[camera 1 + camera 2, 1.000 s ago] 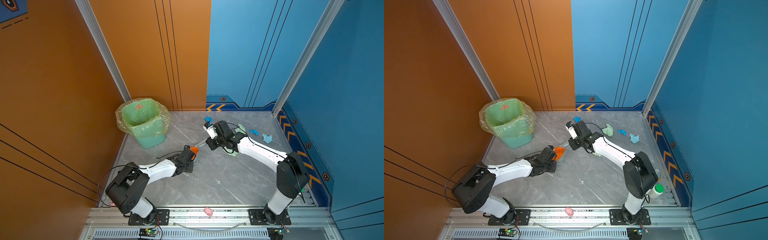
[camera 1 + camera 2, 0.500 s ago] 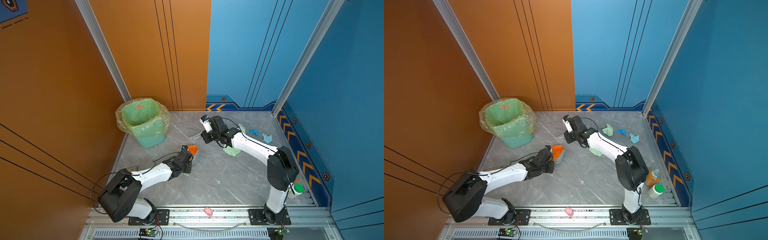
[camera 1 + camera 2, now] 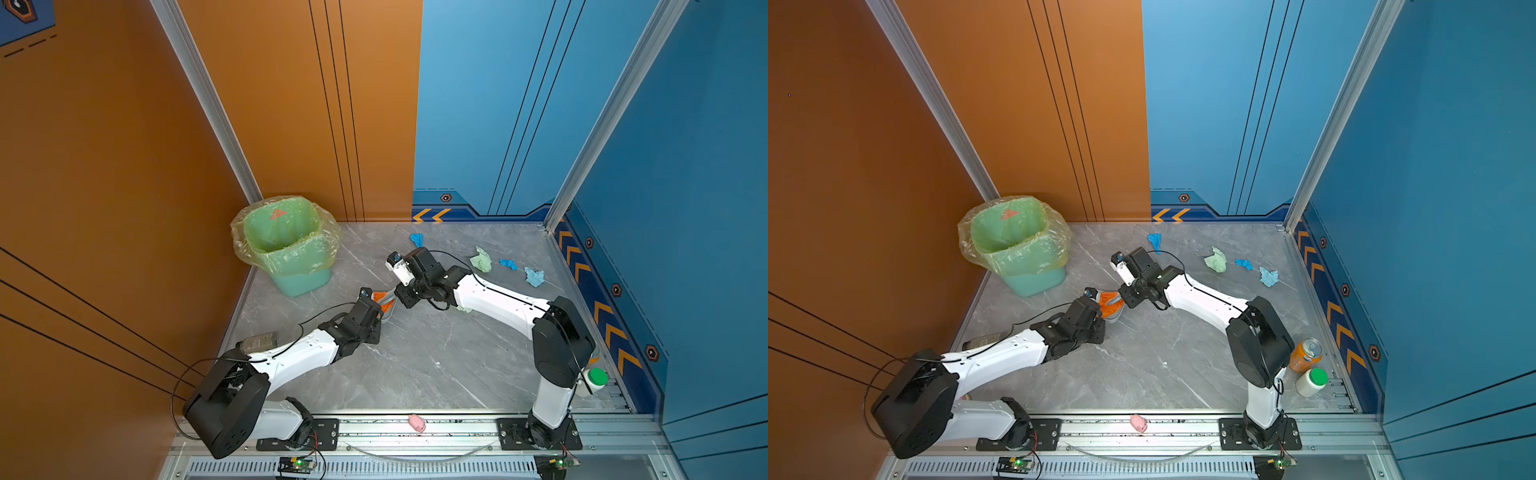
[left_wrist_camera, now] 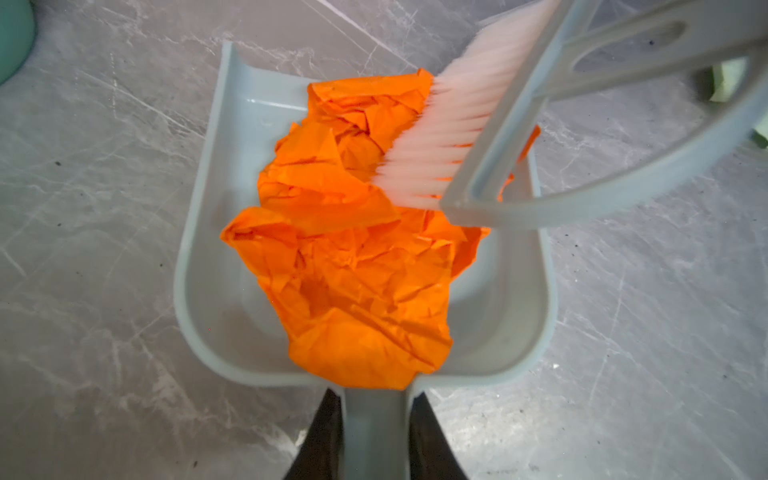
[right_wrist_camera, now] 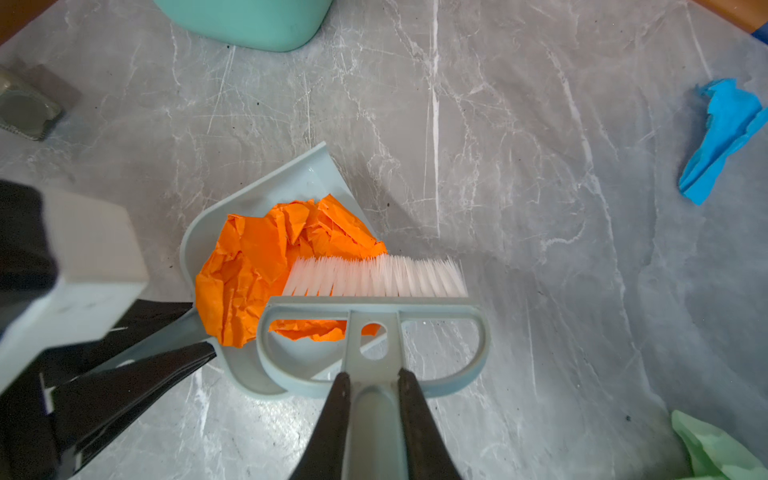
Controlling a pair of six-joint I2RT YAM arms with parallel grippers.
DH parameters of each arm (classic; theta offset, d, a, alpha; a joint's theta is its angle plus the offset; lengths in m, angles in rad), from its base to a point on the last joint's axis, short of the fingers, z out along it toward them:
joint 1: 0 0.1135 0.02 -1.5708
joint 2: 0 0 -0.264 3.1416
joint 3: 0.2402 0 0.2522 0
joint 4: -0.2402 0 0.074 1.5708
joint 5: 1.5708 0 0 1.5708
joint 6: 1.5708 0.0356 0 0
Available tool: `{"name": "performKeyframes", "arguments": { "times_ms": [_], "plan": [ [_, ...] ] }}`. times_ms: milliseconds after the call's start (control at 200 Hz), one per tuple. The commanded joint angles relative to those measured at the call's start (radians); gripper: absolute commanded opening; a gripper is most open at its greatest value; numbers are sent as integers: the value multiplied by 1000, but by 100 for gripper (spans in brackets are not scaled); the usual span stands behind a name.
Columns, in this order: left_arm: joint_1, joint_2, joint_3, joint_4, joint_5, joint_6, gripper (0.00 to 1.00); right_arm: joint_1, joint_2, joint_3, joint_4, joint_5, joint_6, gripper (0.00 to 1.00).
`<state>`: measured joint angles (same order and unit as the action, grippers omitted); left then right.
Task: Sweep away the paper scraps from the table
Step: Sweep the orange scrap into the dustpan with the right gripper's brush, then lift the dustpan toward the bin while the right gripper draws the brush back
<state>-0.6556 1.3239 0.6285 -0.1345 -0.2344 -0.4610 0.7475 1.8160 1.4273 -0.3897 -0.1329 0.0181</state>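
A crumpled orange paper scrap (image 4: pixel 353 270) lies inside the grey-blue dustpan (image 4: pixel 199 291). My left gripper (image 4: pixel 374 399) is shut on the dustpan's handle. My right gripper (image 5: pixel 371 378) is shut on the handle of the brush (image 5: pixel 374 278), whose white bristles rest against the orange scrap (image 5: pixel 249 270) at the pan's mouth. On the table (image 3: pixel 415 365), further paper scraps lie at the back: a blue one (image 3: pixel 417 239), a pale green one (image 3: pixel 481 260), a small blue one (image 3: pixel 508 264) and a light blue one (image 3: pixel 534 277). Another pale green scrap (image 3: pixel 463 308) is partly hidden under the right arm.
A green bin (image 3: pixel 286 249) lined with clear plastic stands at the back left. A pink pig toy (image 3: pixel 417 423) sits on the front rail. An orange can (image 3: pixel 1306 354) and a white bottle (image 3: pixel 1312 381) stand by the right arm's base. A grey-brown bottle with a dark cap lies on its side at the left edge.
The right arm has swung the brush leftward and brought it down to the dustpan's mouth, against the orange scrap. The left arm's elbow has shifted; the dustpan has hardly moved.
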Motion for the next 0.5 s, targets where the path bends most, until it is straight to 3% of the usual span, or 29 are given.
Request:
{"name": "performKeyframes", "arguments": {
  "times_ms": [0, 285, 496],
  "plan": [
    [13, -32, 1, -36, -25, 17, 0, -27, -82, -25, 15, -52, 29, 0],
    [16, -94, 22, -98, -48, 27, 0, -119, -156, -50, 106, -186, 126, 0],
    [22, -144, 83, -188, -56, 48, 0, -162, -214, -83, 135, -192, 147, 0]
  ]
}}
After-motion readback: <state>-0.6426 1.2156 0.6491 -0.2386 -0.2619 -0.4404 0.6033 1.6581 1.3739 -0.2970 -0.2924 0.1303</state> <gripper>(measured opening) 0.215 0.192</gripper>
